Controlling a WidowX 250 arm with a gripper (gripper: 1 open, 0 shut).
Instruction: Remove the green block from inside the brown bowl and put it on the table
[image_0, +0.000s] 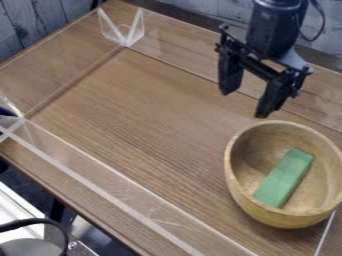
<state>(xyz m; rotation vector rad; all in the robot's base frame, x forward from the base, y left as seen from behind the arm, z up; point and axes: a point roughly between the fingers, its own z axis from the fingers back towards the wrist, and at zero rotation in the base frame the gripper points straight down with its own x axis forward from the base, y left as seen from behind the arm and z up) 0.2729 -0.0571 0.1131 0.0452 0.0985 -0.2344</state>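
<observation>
The green block (285, 177) lies flat inside the brown bowl (242, 176), on the bottom of it, with its long side going from about 1 o'clock to 7 o'clock. It rests a little toward the 6 o'clock side of the bowl's middle. The bowl stands on the table (134, 110) at about 4 o'clock of the picture, close to the clear plastic wall (80, 165) at the near edge.

The gripper (254, 91) hangs above the table at about 1 o'clock of the picture, just beyond the rim of the bowl on its 12 o'clock side. It points down and its two black fingers (274, 98) stand wide apart, with nothing between them. It touches neither the bowl nor the block
</observation>
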